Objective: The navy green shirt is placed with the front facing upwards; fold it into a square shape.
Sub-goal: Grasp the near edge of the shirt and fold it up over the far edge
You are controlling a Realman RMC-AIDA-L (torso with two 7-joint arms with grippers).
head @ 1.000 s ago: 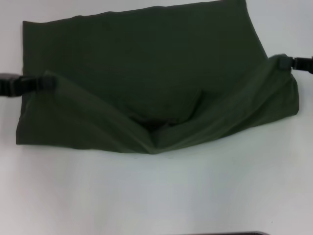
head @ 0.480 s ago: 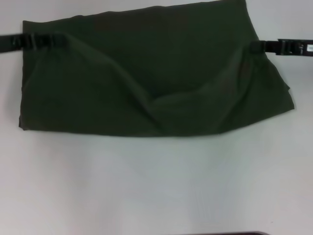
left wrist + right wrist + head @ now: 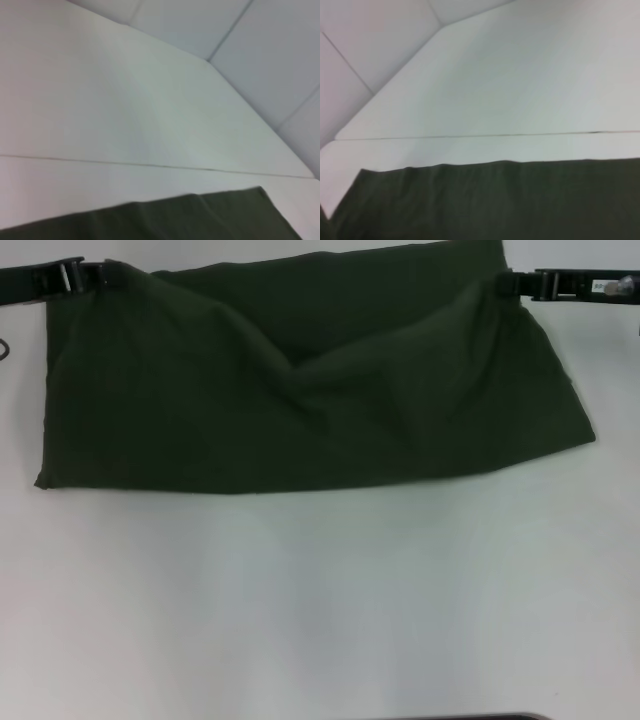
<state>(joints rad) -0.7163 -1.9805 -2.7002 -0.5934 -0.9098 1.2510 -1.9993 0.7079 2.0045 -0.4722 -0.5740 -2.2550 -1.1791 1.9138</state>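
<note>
Two hands hold the navy green shirt [image 3: 300,390] by its near hem corners, carried over toward the far edge: the left hand [image 3: 95,275] closed on one corner, the right hand [image 3: 510,283] on the other. Between them the cloth sags, because only its ends are lifted. Below them, the folded body rests on the bench [image 3: 320,600].
</note>
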